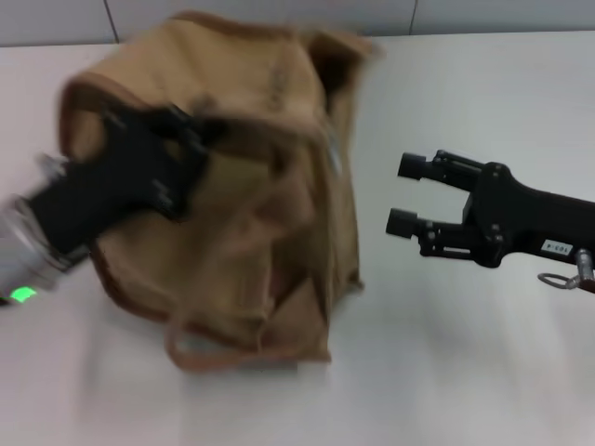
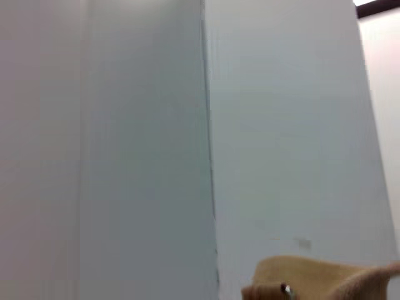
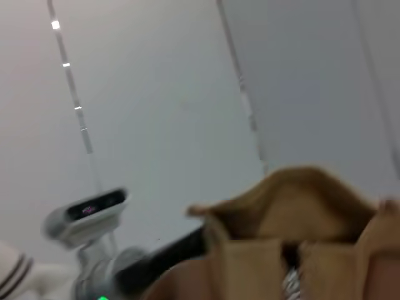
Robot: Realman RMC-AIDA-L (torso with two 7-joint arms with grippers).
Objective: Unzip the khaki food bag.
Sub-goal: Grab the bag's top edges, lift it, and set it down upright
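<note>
The khaki food bag (image 1: pixel 242 195) sits slumped and tilted on the white table, left of centre. My left gripper (image 1: pixel 191 135) reaches in from the left, lies on the bag's upper left part and is shut on fabric near the top. My right gripper (image 1: pixel 403 195) is open and empty, hovering right of the bag and clear of it. The right wrist view shows the bag's top (image 3: pixel 300 212) with a strip of silver zipper (image 3: pixel 290 281). The left wrist view catches only an edge of the bag (image 2: pixel 312 278) with a small metal piece (image 2: pixel 286 289).
The white table (image 1: pixel 465 353) runs around the bag, with a grey panelled wall (image 1: pixel 279 14) behind it. One strap handle (image 1: pixel 200 353) lies loose on the table in front of the bag. My left arm (image 3: pixel 156 256) shows in the right wrist view.
</note>
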